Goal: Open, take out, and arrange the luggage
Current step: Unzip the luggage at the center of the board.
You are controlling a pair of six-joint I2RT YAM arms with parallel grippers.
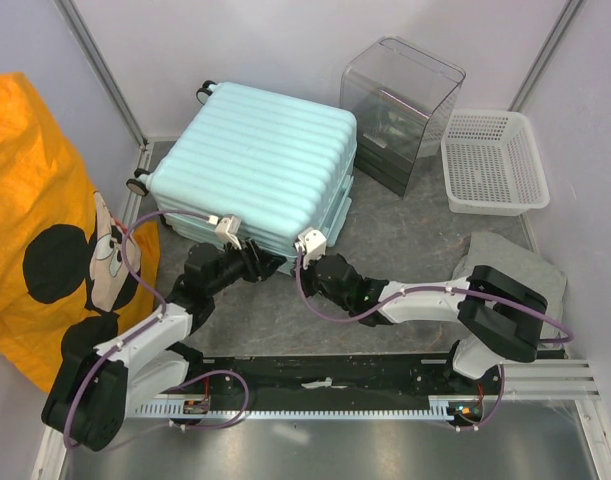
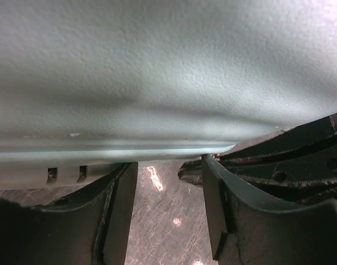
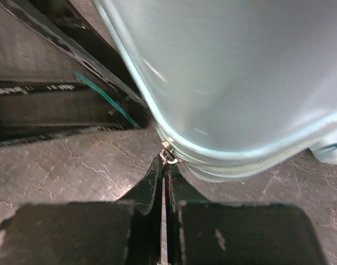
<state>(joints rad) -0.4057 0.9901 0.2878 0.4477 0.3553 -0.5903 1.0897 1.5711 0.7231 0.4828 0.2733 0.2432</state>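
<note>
Luggage (image 1: 255,165) is lying flat on the grey table (image 1: 405,225), in its far left part. Its ribbed mint shell is facing up and the two halves are sitting closed on each other. We are seeing two of its wheels, one (image 1: 205,92) at the far corner and one (image 1: 138,185) at the left corner.

Both arms are reaching to the near side of the shell. The right gripper (image 3: 164,165) is pressing its fingers fully together. They are pinching the small metal zipper pull (image 3: 167,156) at the rounded near corner, where the zipper line is running between the two halves. The left gripper (image 2: 168,165) is standing just to the left of it, at the lower edge of the near side. Its fingers (image 2: 121,210) are standing apart, the table is showing between them, and they are holding nothing.

Behind the luggage on the right, a clear plastic box (image 1: 400,110) is standing upright, very near the shell; we cannot tell if they are touching. A white mesh basket (image 1: 493,165) is sitting just to the right of the box. A grey cloth-like piece (image 1: 515,250) is lying beside the right arm. An orange bag with a cartoon mouse (image 1: 45,230) is filling the left edge, outside the table.
</note>
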